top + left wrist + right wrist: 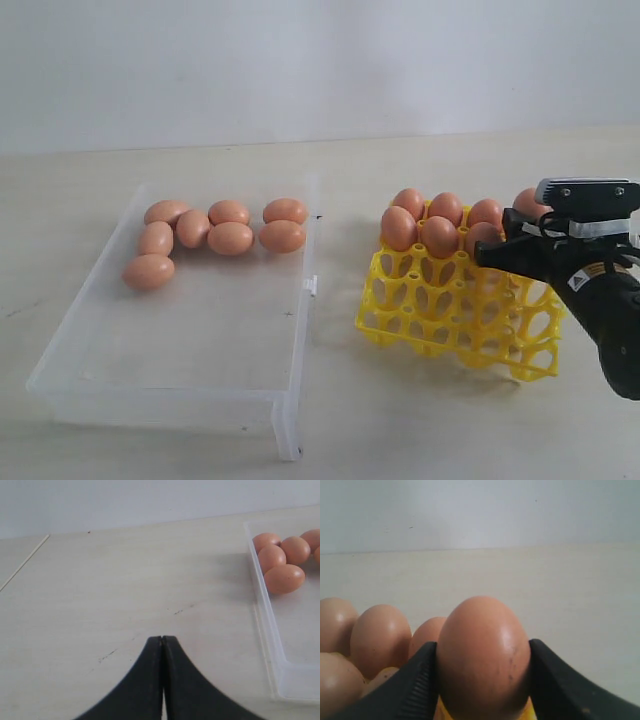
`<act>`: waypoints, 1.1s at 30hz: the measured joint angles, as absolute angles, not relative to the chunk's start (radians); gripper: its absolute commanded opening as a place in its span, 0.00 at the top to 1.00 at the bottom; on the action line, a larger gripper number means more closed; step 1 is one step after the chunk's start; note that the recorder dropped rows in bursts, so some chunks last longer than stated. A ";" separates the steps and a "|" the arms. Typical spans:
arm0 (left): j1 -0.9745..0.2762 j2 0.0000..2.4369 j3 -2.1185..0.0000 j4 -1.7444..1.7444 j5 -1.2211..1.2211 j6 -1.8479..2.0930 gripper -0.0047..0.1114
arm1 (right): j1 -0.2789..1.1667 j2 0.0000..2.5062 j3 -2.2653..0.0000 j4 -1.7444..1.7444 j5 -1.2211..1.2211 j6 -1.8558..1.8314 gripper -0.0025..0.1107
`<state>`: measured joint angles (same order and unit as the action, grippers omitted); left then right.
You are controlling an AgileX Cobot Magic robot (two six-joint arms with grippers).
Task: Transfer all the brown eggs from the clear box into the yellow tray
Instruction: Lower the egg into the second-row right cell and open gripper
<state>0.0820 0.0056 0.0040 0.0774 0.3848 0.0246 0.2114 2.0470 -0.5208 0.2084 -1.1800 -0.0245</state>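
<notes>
In the exterior view you have the clear box [60, 360] on the left of the counter [400, 430], with eight brown eggs [230, 238] lying loose in its far part, several of them touching. The yellow tray [420, 310] stands to its right, apart from the box, and eggs fill its far row and part of the next one. Your right gripper [492, 250] hangs over the right side of that second row. It seems to be low over the tray, though this angle does not show whether the egg at its tip sits in a cup. In the left wrist view your left gripper [162, 642] is above bare counter just beside the box's wall, its jaws pressed together with nothing between them, and a few eggs show inside the box. In the right wrist view the jaws are clamped on one held egg [482, 655], which stands upright between them, with other tray eggs close beside it.
</notes>
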 measured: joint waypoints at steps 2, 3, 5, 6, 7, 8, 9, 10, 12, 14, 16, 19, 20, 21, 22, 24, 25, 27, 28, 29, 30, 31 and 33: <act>0.082 0.006 0.004 0.077 0.385 0.025 0.96 | 0.211 2.061 -0.528 0.208 -1.182 -0.026 0.98; 0.082 0.006 0.004 0.077 0.385 0.025 0.96 | 0.209 2.068 -0.529 0.208 -1.182 -0.026 0.98; 0.082 0.006 0.004 0.077 0.385 0.025 0.96 | 0.207 2.082 -0.529 0.208 -1.182 -0.029 0.98; 0.082 0.006 0.004 0.077 0.385 0.025 0.96 | 0.205 2.087 -0.529 0.206 -1.182 -0.031 0.98; 0.082 0.006 0.004 0.077 0.385 0.025 0.96 | 0.203 2.093 -0.529 0.203 -1.182 -0.031 0.98; 0.082 0.006 0.004 0.077 0.385 0.025 0.96 | 0.202 2.095 -0.529 0.203 -1.182 -0.033 0.98; 0.082 0.006 0.004 0.077 0.385 0.025 0.96 | 0.201 2.095 -0.529 0.203 -1.182 -0.033 0.98; 0.082 0.006 0.004 0.077 0.385 0.025 0.96 | 0.198 2.095 -0.529 0.199 -1.182 -0.033 0.98; 0.082 0.006 0.004 0.077 0.385 0.025 0.96 | 0.194 2.095 -0.529 0.193 -1.182 -0.033 0.98; 0.082 0.006 0.004 0.077 0.385 0.025 0.96 | 0.189 2.095 -0.530 0.193 -1.182 -0.033 0.98; 0.082 0.006 0.004 0.077 0.385 0.025 0.96 | 0.189 2.095 -0.531 0.191 -1.182 -0.033 0.98; 0.082 0.006 0.004 0.077 0.385 0.025 0.96 | 0.189 2.095 -0.544 0.189 -1.182 -0.033 0.98; 0.082 0.006 0.004 0.077 0.385 0.025 0.96 | 0.189 2.095 -0.550 0.189 -1.182 -0.033 0.98; 0.082 0.006 0.004 0.077 0.385 0.025 0.96 | 0.189 2.095 -0.554 0.186 -1.182 -0.033 0.98; 0.082 0.006 0.004 0.077 0.385 0.025 0.96 | 0.189 2.095 -0.559 0.184 -1.180 -0.033 0.98; 0.082 0.006 0.004 0.077 0.385 0.025 0.96 | 0.189 2.095 -0.560 0.176 -1.178 -0.033 0.98; 0.082 0.006 0.004 0.077 0.385 0.025 0.96 | 0.189 2.095 -0.562 0.174 -1.176 -0.033 0.98; 0.082 0.006 0.004 0.077 0.385 0.025 0.96 | 0.189 2.095 -0.562 0.172 -1.172 -0.033 0.98; 0.082 0.006 0.004 0.077 0.385 0.025 0.96 | 0.189 2.095 -0.562 0.172 -1.169 -0.033 0.98; 0.082 0.006 0.004 0.077 0.385 0.025 0.96 | 0.189 2.095 -0.562 0.170 -1.169 -0.033 0.98; 0.082 0.006 0.004 0.077 0.385 0.025 0.96 | 0.189 2.095 -0.562 0.170 -1.169 -0.033 0.98; 0.082 0.006 0.004 0.077 0.385 0.025 0.96 | 0.189 2.095 -0.562 0.170 -1.169 -0.033 0.98; 0.082 0.006 0.004 0.077 0.385 0.025 0.96 | 0.189 2.095 -0.562 0.170 -1.166 -0.033 0.98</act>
<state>0.0820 0.0056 0.0040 0.0774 0.3848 0.0246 0.1895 2.0952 -0.5623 0.1699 -1.1663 -0.0331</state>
